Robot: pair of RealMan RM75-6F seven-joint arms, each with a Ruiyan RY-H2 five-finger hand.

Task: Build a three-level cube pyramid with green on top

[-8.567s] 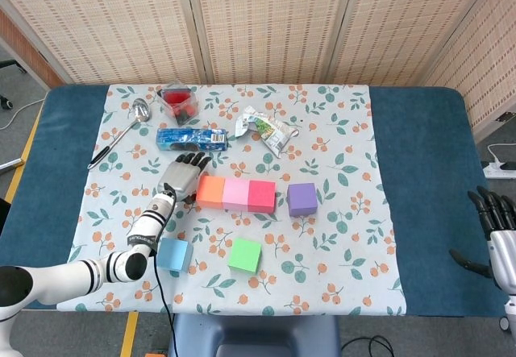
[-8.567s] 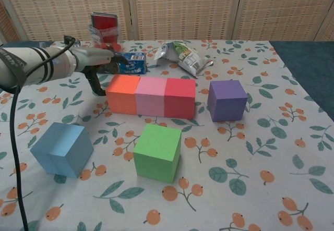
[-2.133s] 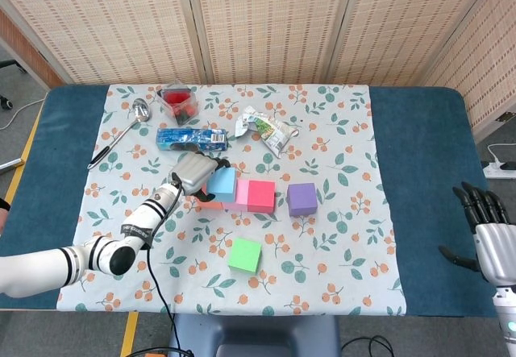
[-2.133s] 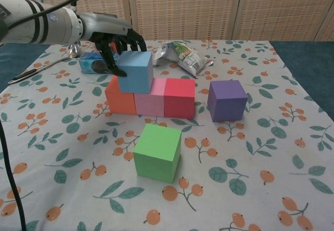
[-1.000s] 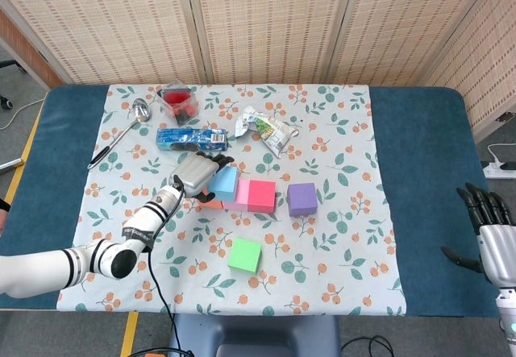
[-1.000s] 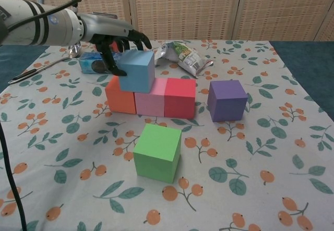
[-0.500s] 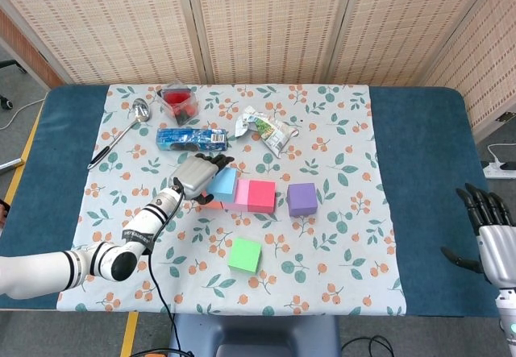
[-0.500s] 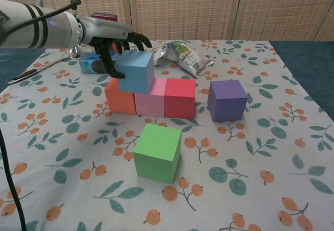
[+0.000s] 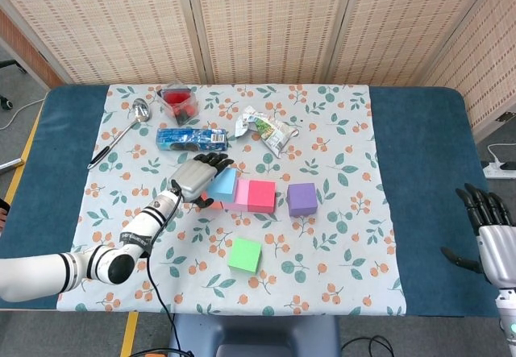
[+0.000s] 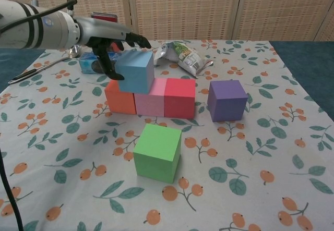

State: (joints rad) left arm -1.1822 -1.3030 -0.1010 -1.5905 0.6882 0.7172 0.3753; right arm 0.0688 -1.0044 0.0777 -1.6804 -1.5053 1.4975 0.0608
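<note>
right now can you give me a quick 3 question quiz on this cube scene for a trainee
1. True or false: the blue cube sits on top of the row formed by the orange cube, pink cube and red cube.
2. Which cube stands alone on the cloth, nearest the chest camera? A) purple B) green C) orange
3. Fill in: the left hand is beside the ____ cube, with its fingers spread around it.

Key
1. True. It rests over the orange and pink cubes.
2. B, the green cube. The purple cube also stands alone, but further back, beside the row.
3. Blue. The right hand is far off, at the table's edge.
</note>
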